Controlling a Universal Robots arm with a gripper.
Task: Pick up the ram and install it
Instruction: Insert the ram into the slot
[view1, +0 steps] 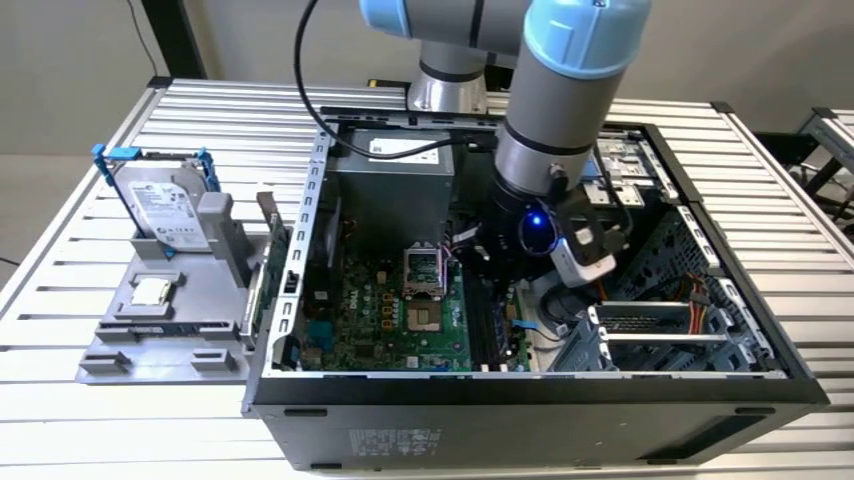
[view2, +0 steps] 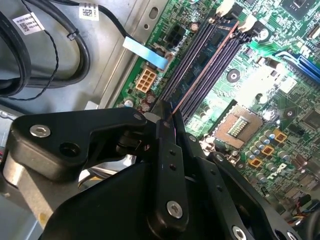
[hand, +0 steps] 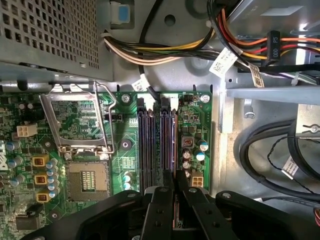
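The ram (view2: 200, 67) shows edge-on as a thin reddish-brown line running from between my fingers along the long black motherboard slots (view2: 192, 55). My gripper (view2: 167, 114) is shut on its near end. In the first wrist view the gripper (hand: 174, 176) hangs over the right-hand pair of slots (hand: 167, 145), with a sliver of the ram (hand: 175, 202) pinched between the two black fingers (hand: 159, 210). The exterior view has the arm (view1: 554, 120) reaching down into the open computer case (view1: 534, 385), its wrist above the slots (view1: 501, 325).
A silver hard drive in a blue frame (view1: 167, 205) leans on a grey fixture outside the case. The open CPU socket (hand: 87, 180) lies beside the slots. Coloured power cables (hand: 165, 50) and black cables (hand: 270, 160) run close by. The power supply (view1: 394, 185) and drive cage (view1: 667, 330) flank the arm.
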